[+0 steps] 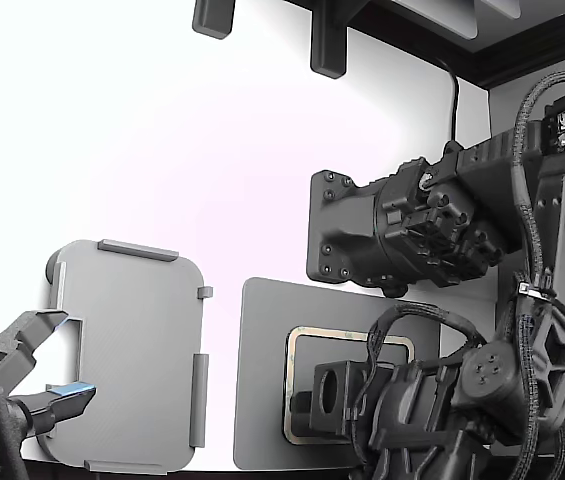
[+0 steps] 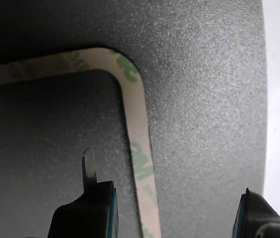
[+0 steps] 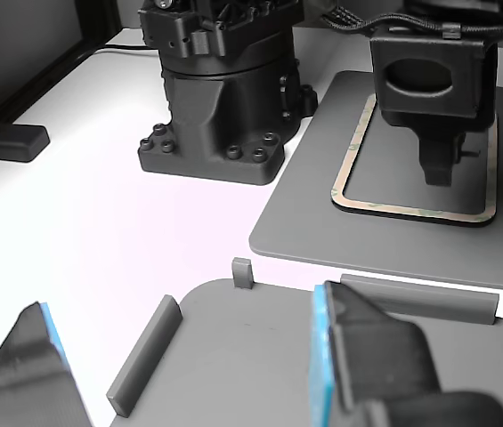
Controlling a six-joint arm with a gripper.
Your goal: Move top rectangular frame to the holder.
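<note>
The top rectangular frame [image 1: 303, 336] is a thin pale tan outline lying flat on the dark grey mat [image 1: 262, 380] at the exterior view's lower right. Up close in the wrist view the frame's [image 2: 137, 124] rounded corner and one side strip show green print. My gripper [image 2: 177, 218] is open, its jaws straddling that side strip just above the mat. It holds nothing. In the other view my gripper [image 3: 451, 165] hangs over the frame [image 3: 411, 212]. The holder [image 1: 132, 340] is a light grey tray with raised edge tabs at the exterior view's lower left; it also shows in the other view [image 3: 260, 338].
A second arm's open gripper with blue pads [image 1: 57, 385] hovers at the holder's near edge; its fingers [image 3: 340, 356] fill the other view's foreground. A black arm base [image 3: 215, 89] stands between the mat [image 3: 322, 213] and the back of the white table. Cables [image 1: 537, 260] hang at the exterior view's right.
</note>
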